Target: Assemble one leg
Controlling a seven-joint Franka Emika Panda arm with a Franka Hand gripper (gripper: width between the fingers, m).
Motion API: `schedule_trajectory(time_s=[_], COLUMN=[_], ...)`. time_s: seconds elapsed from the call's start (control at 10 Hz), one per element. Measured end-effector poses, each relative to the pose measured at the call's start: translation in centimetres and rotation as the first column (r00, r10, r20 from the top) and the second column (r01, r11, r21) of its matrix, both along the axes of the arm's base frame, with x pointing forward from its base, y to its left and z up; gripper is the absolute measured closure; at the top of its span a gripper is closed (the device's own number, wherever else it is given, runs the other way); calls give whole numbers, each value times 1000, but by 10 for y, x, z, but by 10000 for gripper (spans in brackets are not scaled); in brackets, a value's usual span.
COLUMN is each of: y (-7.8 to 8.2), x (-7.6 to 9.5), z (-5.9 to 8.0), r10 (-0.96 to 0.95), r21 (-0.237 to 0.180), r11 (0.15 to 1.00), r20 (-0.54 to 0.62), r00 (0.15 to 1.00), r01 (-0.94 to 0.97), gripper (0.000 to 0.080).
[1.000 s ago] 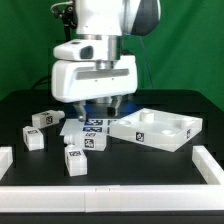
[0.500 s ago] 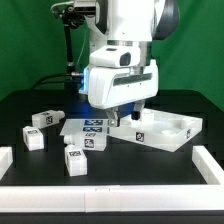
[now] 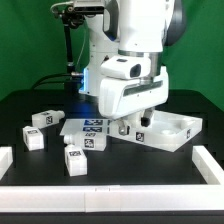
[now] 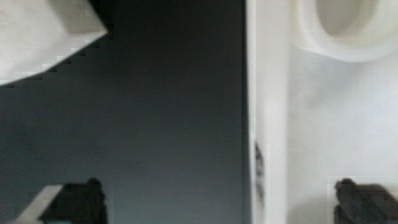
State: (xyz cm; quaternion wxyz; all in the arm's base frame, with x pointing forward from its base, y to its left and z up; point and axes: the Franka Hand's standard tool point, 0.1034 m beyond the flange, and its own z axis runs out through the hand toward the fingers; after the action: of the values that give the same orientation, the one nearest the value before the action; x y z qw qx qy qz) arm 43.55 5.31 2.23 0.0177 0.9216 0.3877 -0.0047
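My claw [image 3: 131, 124] hangs wide open and holds nothing, over the rim of the white tabletop piece [image 3: 168, 141]. Four legs lie on the black bench [image 3: 130, 172] at the exterior view's left, well apart from my claw.

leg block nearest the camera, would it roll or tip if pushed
The leg looks stubby and flat-faced, so it would probably slide rather than roll or tip. It seems rigid, likely stiff in a grip. Its smooth sides may be slippery.
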Motion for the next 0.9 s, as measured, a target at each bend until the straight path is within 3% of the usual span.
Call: schedule_trajectory(time_s=[0.2,0.6,0.7,0.8,0.9], y=[7,11,11,11,11], x=[0,-2,-2,-2,-2], z=[-13,-16,-16,-16,-16], r10=[11,2,2,2,2], r21=[5,6,6,6,6], r11=[1000,1000,1000,1000,1000], r20=[-5,-10,-10,-10,-10], r00=[1000,1000,1000,1000,1000], r01=[-11,-2,-2,-2,-2], gripper=[150,175,362,362,545])
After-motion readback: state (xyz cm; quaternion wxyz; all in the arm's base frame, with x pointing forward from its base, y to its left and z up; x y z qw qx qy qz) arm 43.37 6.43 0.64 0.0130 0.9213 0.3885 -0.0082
